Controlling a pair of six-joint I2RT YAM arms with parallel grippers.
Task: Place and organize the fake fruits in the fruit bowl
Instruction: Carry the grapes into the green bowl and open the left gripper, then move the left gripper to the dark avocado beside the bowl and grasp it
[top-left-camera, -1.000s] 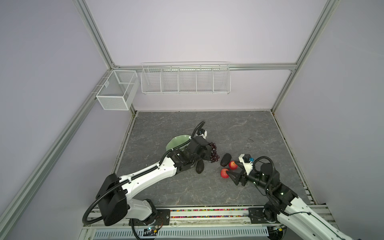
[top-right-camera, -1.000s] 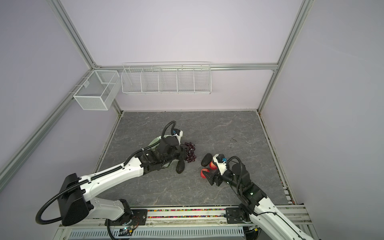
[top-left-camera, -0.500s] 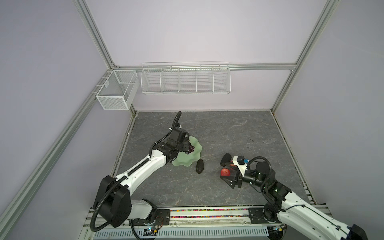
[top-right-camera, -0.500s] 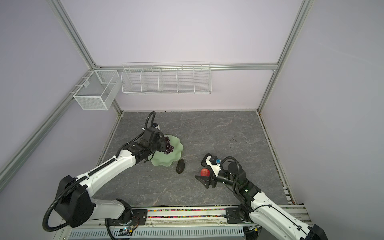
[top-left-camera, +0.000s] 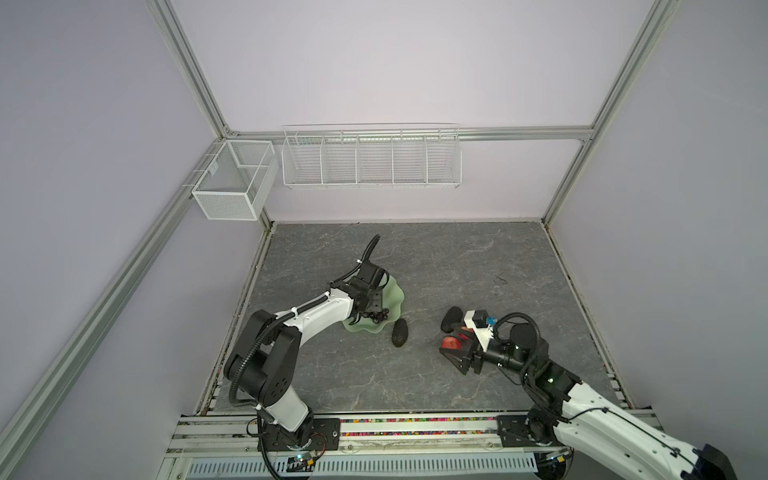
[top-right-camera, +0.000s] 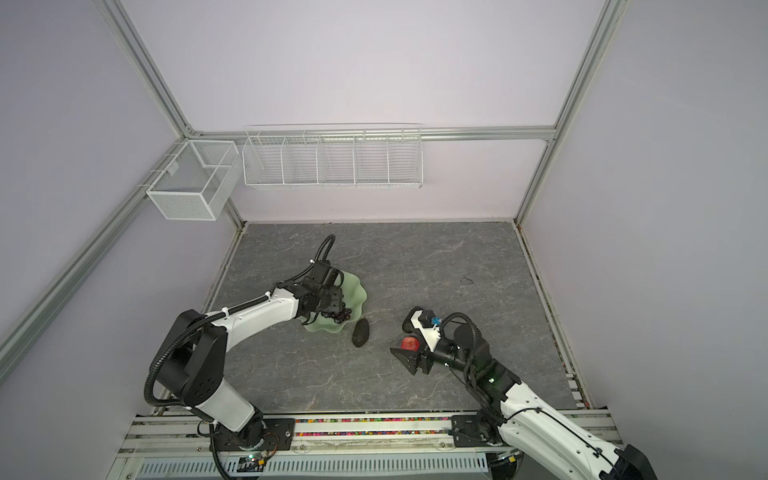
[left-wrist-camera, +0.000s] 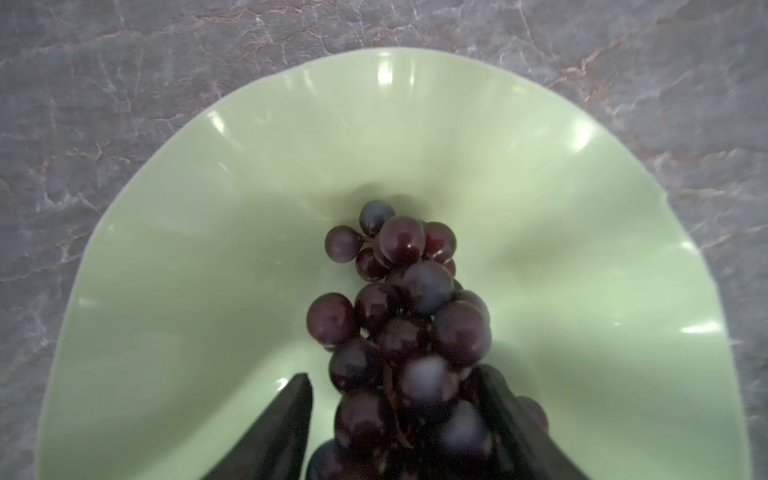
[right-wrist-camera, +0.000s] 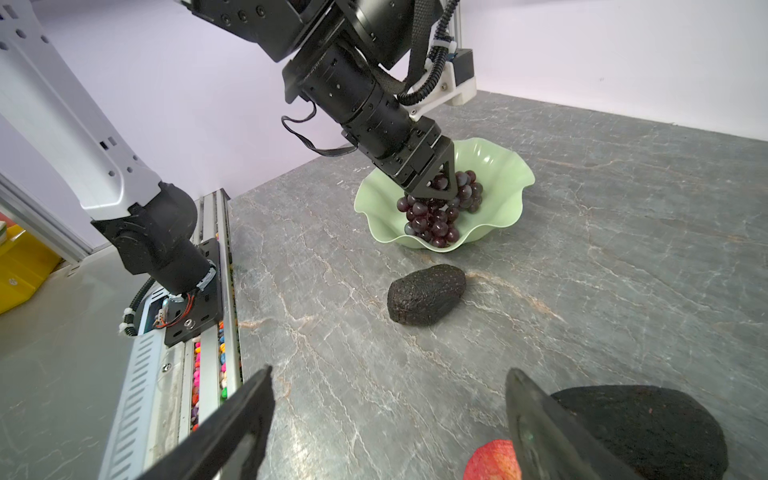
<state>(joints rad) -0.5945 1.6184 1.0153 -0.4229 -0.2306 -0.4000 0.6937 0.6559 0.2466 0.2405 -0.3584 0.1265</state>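
Fruit bowl (left-wrist-camera: 208, 208): smooth, glossy pale-green surface, with bright highlights along the rim. Grapes (left-wrist-camera: 401, 307): shiny, smooth dark skins. Avocado (right-wrist-camera: 426, 294): matt black, coarsely pebbled. Tabletop (right-wrist-camera: 582, 291): grey veined stone look, dull finish. Wire baskets (top-left-camera: 371, 157) — thin white-coated metal wire.

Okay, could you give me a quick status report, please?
Left gripper open around grapes, lying in bowl. Right gripper open, empty, beside apple. Two avocados on table, one close beside bowl.

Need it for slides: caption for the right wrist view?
Left gripper open over grapes in the fruit bowl; one avocado on the table beside it; right gripper open in foreground.
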